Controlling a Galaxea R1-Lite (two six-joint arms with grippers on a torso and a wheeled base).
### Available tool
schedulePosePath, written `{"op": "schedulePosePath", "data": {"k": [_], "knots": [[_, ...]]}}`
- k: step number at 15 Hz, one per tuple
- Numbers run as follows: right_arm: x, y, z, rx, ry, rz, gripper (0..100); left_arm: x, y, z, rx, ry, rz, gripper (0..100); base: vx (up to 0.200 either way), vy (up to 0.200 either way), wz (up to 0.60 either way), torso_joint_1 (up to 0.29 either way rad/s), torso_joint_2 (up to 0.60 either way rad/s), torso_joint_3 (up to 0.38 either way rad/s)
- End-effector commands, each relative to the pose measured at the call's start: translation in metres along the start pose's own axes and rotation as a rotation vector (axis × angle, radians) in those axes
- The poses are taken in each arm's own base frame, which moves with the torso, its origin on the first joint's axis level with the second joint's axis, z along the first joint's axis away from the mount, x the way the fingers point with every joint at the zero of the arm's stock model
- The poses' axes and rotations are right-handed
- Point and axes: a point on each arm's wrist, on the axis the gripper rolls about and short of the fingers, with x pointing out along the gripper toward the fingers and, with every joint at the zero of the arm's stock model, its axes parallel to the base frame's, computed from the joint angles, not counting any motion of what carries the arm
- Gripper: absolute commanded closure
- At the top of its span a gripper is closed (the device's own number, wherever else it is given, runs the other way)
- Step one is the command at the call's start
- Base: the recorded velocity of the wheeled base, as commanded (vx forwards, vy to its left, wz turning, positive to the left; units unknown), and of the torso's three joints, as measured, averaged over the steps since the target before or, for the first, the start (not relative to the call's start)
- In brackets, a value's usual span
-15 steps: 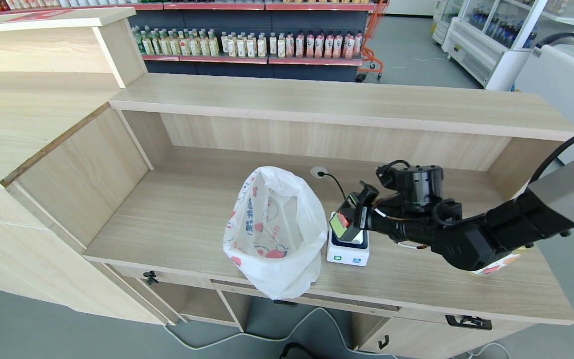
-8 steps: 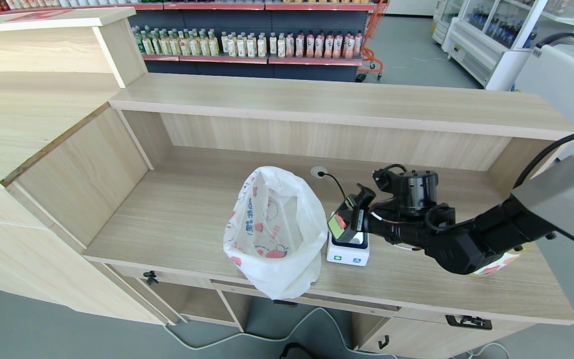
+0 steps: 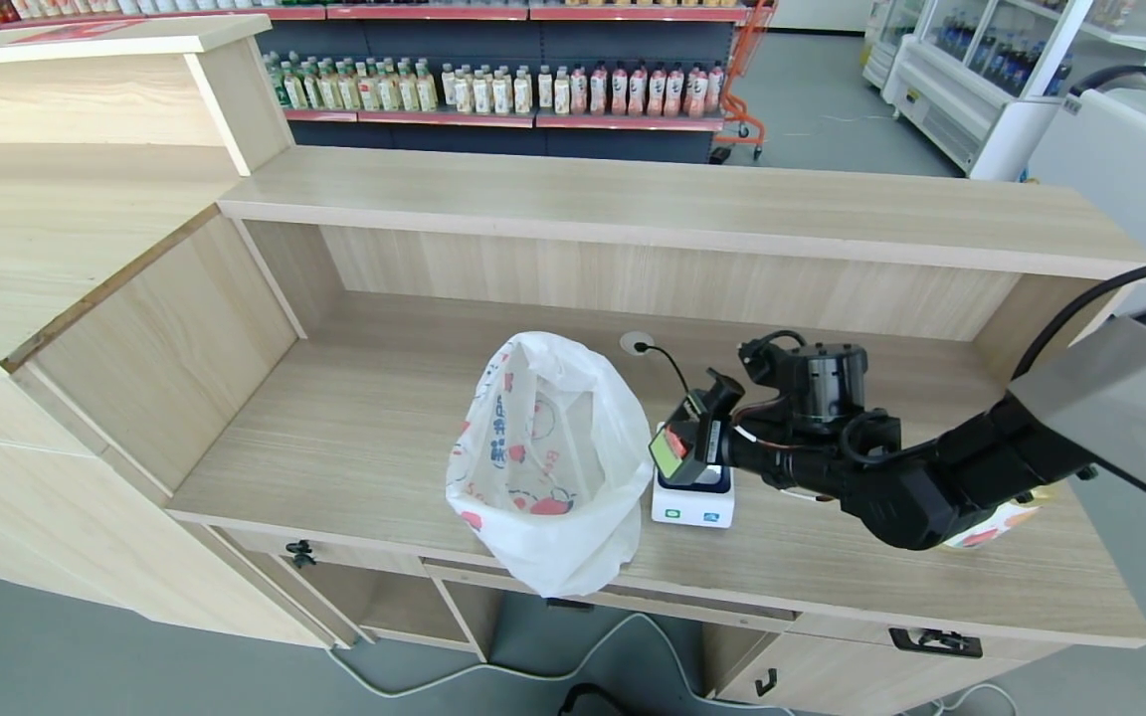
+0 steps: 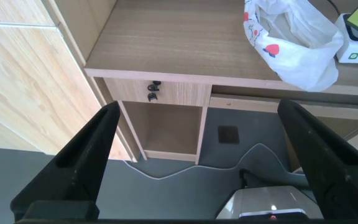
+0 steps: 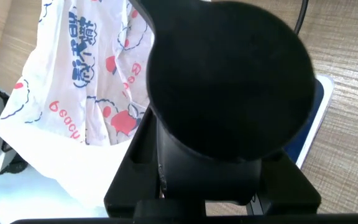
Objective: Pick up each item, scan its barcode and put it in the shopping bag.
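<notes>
The white shopping bag [image 3: 548, 457] with red and blue print stands open near the counter's front edge; it also shows as the bag [image 4: 291, 37] and the bag [image 5: 86, 81]. Just right of it sits the white scanner box [image 3: 692, 505] with a blue top [image 5: 312, 118]. My right gripper [image 3: 690, 438] is shut on a small item [image 3: 674, 452] with a green and red face, held just above the scanner, beside the bag's right side. My left gripper [image 4: 197, 111] hangs open below and in front of the counter edge, with nothing between its fingers.
A cup [image 3: 993, 525] with a red pattern stands on the counter [image 3: 354, 438] at the right, partly hidden by my right arm. A black cable [image 3: 668, 363] runs from a hole in the counter to the scanner. A raised shelf walls in the back and left.
My right gripper has shifted a little to the left with the item, nearer the bag. The bag and scanner have not moved.
</notes>
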Motion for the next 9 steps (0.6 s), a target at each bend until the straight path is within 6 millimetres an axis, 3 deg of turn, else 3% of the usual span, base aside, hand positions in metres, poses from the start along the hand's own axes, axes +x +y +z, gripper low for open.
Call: {"op": "schedulePosePath", "data": {"k": [1,5,7,9], "knots": [[0.002,0.002,-0.003,-0.002,0.005,0.004,100,0.0,0.0,0.0,0.0,0.0,0.0,0,0.0,0.0,0.0,0.0,0.0,0.0],[-0.009,0.008,0.009,-0.01,-0.035,0.017,100,0.0,0.0,0.0,0.0,0.0,0.0,0,0.0,0.0,0.0,0.0,0.0,0.0],[-0.042,0.017,0.032,-0.14,-0.165,0.041,100,0.0,0.0,0.0,0.0,0.0,0.0,0,0.0,0.0,0.0,0.0,0.0,0.0],[-0.078,0.011,0.044,-0.302,-0.301,0.018,100,0.0,0.0,0.0,-0.002,0.0,0.0,0,0.0,0.0,0.0,0.0,0.0,0.0]]}}
